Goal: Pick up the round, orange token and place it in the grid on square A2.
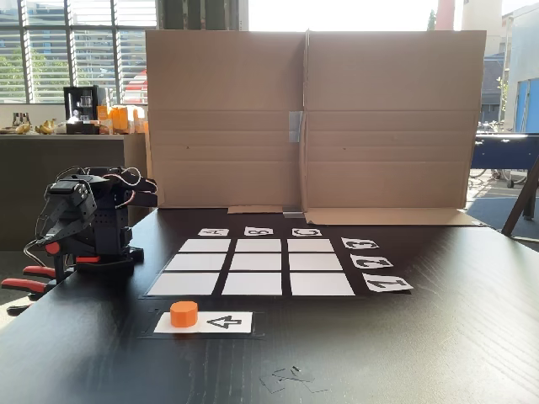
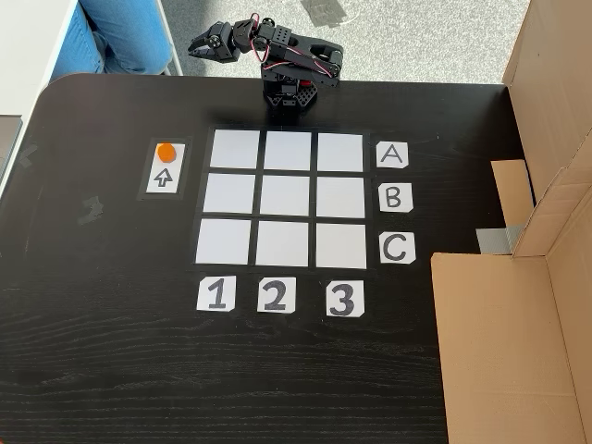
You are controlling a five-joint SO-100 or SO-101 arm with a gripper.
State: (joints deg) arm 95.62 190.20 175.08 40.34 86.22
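orange token (image 2: 166, 151) upright on the arrow card (image 2: 165, 174) beside the grid (image 2: 282, 197); square A2 (image 2: 287, 151) bare white

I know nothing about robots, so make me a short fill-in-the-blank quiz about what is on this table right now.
1. The token is coloured ____.
2. The token sits on a white card printed with a black ____.
3. The grid has ____ white squares, all bare.
4. Behind the grid in a fixed view stands a ____ wall.

Missing words: orange; arrow; nine; cardboard
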